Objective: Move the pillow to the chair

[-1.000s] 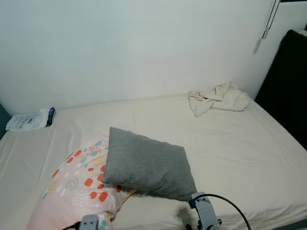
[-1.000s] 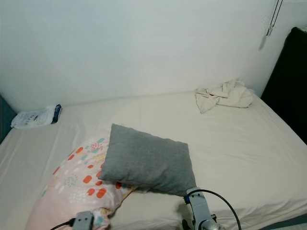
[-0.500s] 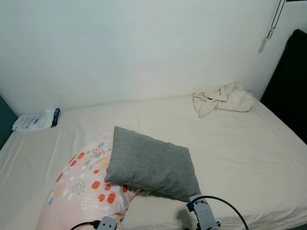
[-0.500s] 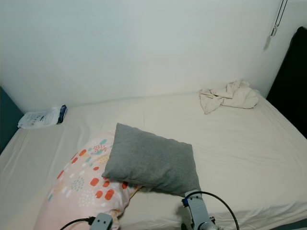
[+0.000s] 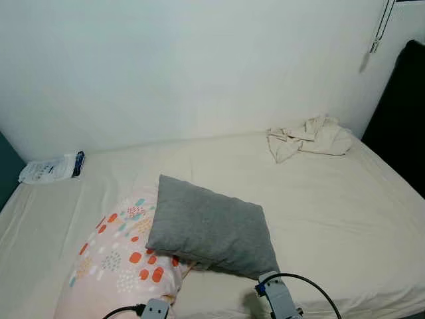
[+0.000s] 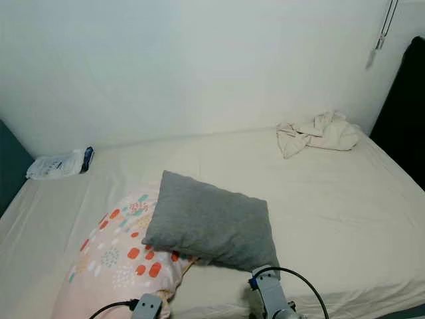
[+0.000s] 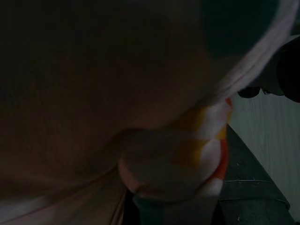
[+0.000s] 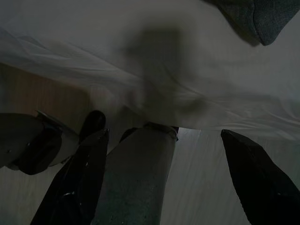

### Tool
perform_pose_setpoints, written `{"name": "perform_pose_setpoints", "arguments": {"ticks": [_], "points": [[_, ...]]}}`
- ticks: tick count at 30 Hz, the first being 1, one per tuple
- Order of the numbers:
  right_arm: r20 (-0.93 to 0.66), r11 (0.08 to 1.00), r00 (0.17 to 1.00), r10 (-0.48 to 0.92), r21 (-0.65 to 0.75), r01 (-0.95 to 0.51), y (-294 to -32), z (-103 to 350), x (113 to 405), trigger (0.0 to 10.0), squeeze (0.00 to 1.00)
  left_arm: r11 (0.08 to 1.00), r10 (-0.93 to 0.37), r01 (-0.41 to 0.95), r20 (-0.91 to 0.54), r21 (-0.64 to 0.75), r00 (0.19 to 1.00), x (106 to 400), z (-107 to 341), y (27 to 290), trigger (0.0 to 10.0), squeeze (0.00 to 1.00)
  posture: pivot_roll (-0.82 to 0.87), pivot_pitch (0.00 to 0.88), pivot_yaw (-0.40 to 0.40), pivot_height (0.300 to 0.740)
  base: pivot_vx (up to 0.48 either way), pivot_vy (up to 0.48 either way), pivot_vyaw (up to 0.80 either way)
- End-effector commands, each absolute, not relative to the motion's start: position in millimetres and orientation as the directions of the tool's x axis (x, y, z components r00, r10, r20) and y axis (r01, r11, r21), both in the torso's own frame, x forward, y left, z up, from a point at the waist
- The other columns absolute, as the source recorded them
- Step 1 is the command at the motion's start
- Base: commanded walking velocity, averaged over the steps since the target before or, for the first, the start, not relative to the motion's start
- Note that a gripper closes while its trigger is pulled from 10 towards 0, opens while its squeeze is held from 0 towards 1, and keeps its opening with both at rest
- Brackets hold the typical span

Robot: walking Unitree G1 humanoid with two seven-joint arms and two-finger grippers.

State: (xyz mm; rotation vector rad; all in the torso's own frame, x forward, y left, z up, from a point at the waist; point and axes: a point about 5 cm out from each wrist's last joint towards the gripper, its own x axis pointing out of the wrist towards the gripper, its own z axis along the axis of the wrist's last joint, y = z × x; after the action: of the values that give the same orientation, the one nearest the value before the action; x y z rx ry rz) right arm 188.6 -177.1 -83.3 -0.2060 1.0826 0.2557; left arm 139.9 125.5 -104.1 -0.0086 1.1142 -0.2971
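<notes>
Plain white wall fills the upper half of the frame, evenly lit. Below it a bed with cream sheet spans the full width, lightly creased. Dark teal panel at the left edge. Black furniture or curtain at the right edge, with a thin cord hanging at the upper right against the wall.

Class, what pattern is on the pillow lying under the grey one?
Pale pink pillow with orange, red and teal spots; clearest in the left eye view.
</notes>
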Motion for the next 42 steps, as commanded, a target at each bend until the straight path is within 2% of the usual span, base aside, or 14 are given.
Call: {"name": "perform_pose_setpoints", "arguments": {"ticks": [1, 8, 21, 27, 30, 33, 37, 42], "points": [[-0.899, 0.946, 0.423, 0.113, -0.032, -0.321, -173.5, -85.5, 185.1, 10.0, 0.0, 0.933, -0.328, 0.282, -0.853, -0.224, 0.406, 142.6, -101.1, 105.8, 10.0, 0.0, -0.16, 0.022, 0.012, 0.74, 0.0, 0.0, 0.0], [-0.893, 0.947, 0.431, 0.133, -0.013, -0.32, -173.7, -84.0, 187.4, 10.0, 0.0, 0.939, -0.31, 0.273, -0.862, -0.21, 0.402, 140.1, -102.7, 115.0, 10.0, 0.0, -0.15, 0.013, 0.008, 0.74, 0.0, 0.0, 0.0], [-0.887, 0.956, 0.439, 0.145, 0.012, -0.292, -172.8, -83.5, 188.5, 10.0, 0.0, 0.938, -0.314, 0.274, -0.861, -0.214, 0.401, 143.4, -101.5, 111.6, 10.0, 0.0, -0.15, 0.023, 0.02, 0.74, 0.0, 0.0, 0.0], [-0.863, 0.957, 0.48, 0.161, 0.018, -0.288, -168.5, -77.8, 199.9, 10.0, 0.0, 0.931, -0.336, 0.279, -0.85, -0.235, 0.405, 146.3, -100.0, 109.6, 10.0, 0.0, -0.16, 0.045, 0.037, 0.74, 0.0, 0.0, 0.0], [-0.845, 0.96, 0.505, 0.175, 0.031, -0.28, -154.7, -75.2, 206.6, 10.0, 0.0, 0.95, -0.291, 0.233, -0.86, -0.207, 0.42, 147.5, -100.6, 128.6, 10.0, 0.0, -0.17, 0.003, 0.024, 0.74, 0.0, 0.0, 0.0], [-0.836, 0.958, 0.515, 0.189, 0.04, -0.286, -151.7, -72.5, 211.6, 10.0, 0.0, 0.96, -0.27, 0.187, -0.859, -0.207, 0.434, 145.8, -101.1, 140.7, 10.0, 0.0, -0.16, 0.0, 0.015, 0.74, 0.0, 0.0, 0.0], [-0.838, 0.932, 0.495, 0.232, 0.045, -0.361, -143.2, -71.6, 212.9, 10.0, 0.0, 0.969, -0.237, 0.167, -0.86, -0.18, 0.452, 146.7, -100.5, 152.8, 10.0, 0.0, -0.14, 0.0, -0.012, 0.74, 0.0, 0.0, 0.0], [-0.847, 0.892, 0.459, 0.267, 0.037, -0.451, -130.9, -73.3, 209.5, 10.0, 0.0, 0.986, -0.168, 0.067, -0.858, -0.155, 0.486, 151.1, -98.4, 168.2, 10.0, 0.0, -0.11, 0.0, -0.03, 0.74, 0.0, 0.0, 0.0]]}}
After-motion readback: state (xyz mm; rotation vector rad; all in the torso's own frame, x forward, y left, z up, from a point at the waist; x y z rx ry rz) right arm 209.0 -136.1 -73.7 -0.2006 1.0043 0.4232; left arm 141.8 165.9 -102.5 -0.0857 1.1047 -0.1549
